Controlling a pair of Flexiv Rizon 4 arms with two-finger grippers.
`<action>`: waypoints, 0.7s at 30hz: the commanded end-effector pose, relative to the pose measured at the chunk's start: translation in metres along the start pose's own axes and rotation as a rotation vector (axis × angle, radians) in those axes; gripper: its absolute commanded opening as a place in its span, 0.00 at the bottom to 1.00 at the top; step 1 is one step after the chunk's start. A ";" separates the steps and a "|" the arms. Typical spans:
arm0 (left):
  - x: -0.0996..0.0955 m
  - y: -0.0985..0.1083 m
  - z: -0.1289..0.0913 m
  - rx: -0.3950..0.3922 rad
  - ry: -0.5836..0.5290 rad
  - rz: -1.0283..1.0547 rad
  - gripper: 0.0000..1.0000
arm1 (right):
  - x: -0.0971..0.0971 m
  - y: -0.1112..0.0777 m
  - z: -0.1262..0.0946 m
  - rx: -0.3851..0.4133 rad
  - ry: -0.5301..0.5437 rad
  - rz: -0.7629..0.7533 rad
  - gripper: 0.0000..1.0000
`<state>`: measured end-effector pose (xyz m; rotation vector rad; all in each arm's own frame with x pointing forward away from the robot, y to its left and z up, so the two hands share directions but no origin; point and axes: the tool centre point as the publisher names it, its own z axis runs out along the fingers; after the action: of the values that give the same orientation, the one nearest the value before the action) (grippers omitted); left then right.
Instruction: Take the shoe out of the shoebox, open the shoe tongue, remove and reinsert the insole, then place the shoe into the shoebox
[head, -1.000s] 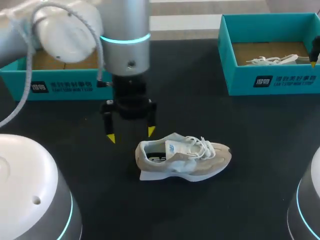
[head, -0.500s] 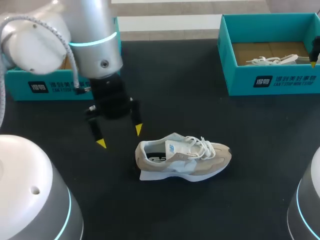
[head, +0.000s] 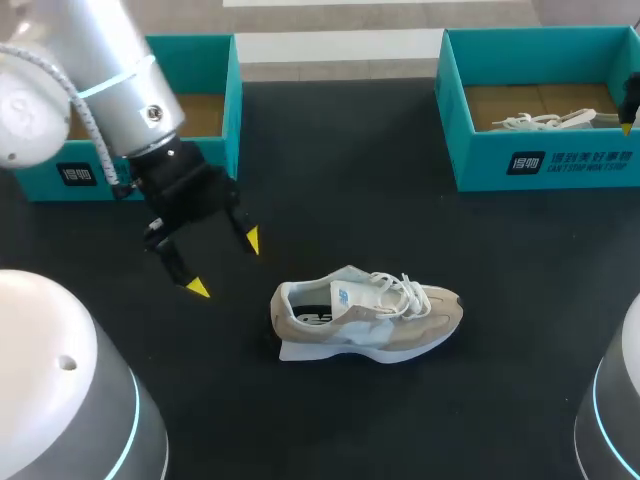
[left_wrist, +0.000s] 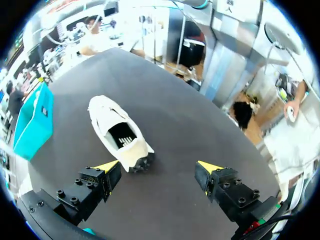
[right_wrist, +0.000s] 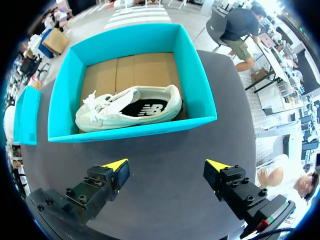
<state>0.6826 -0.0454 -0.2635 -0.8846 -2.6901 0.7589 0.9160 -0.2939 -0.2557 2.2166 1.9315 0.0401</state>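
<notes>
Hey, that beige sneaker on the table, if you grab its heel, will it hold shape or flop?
The sneaker sits upright on a broad flat sole, so it probably won't tip or roll. Its upper looks soft, so the heel collar may cave when pinched. Loose laces would likely dangle.

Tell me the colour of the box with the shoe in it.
Teal, with a brown cardboard floor; the right wrist view shows the box best.

Box: an open teal cardboard shoebox (right_wrist: 135, 129) is sitting ahead of the fingers.
Shoe: a white lace-up sneaker (right_wrist: 127, 114) is lying inside it.
Gripper: the right gripper (right_wrist: 166, 165) is hovering over the black tabletop (right_wrist: 155, 210), its yellow tips spread wide.
</notes>
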 end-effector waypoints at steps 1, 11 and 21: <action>0.007 0.006 0.000 0.280 -0.411 -0.339 1.00 | 0.000 0.000 0.000 -0.001 0.000 0.001 1.00; 0.007 0.006 0.000 0.280 -0.411 -0.339 1.00 | 0.000 0.000 0.000 -0.001 0.000 0.001 1.00; 0.006 0.011 0.008 0.302 -0.434 -0.347 1.00 | 0.000 0.000 0.000 -0.001 0.000 0.001 1.00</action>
<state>0.6857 -0.0375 -0.2670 -0.2768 -2.7515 1.2493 0.9160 -0.2939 -0.2557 2.2167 1.9314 0.0401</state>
